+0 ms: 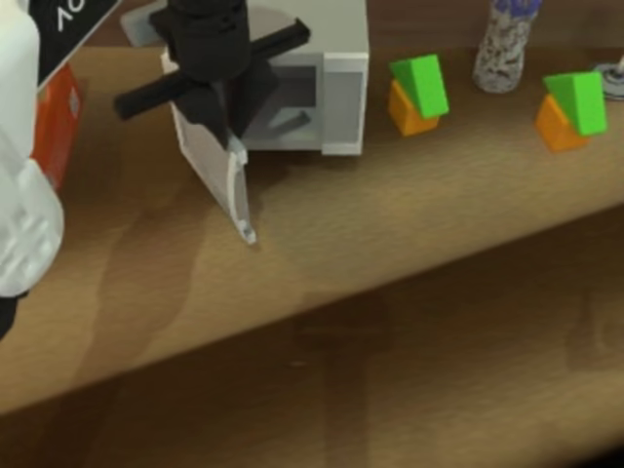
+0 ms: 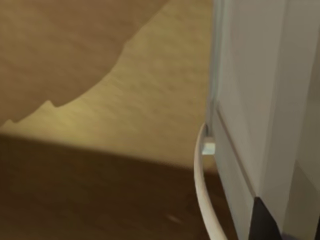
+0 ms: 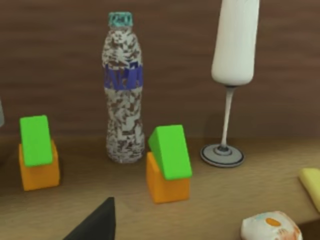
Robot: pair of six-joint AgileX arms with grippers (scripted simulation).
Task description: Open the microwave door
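Observation:
The microwave (image 1: 336, 93) stands at the back of the table, left of centre. Its door (image 1: 216, 166) is swung far out toward the front, with the pale curved handle (image 1: 244, 200) at its free end. My left gripper (image 1: 226, 119) hangs black over the door's top edge, close against the panel. In the left wrist view the door (image 2: 240, 125) and the handle (image 2: 202, 190) fill the right side, and a black tip of the gripper (image 2: 262, 222) lies against the panel. My right gripper (image 3: 97, 224) is outside the top view, parked facing the objects at the right.
An orange box (image 1: 60, 117) sits left of the microwave under my left arm. Two green-and-orange blocks (image 1: 419, 93) (image 1: 573, 109), a bottle (image 1: 505, 44) and a wine glass (image 3: 231, 80) stand to the right. A white packet (image 3: 270, 227) lies near my right gripper.

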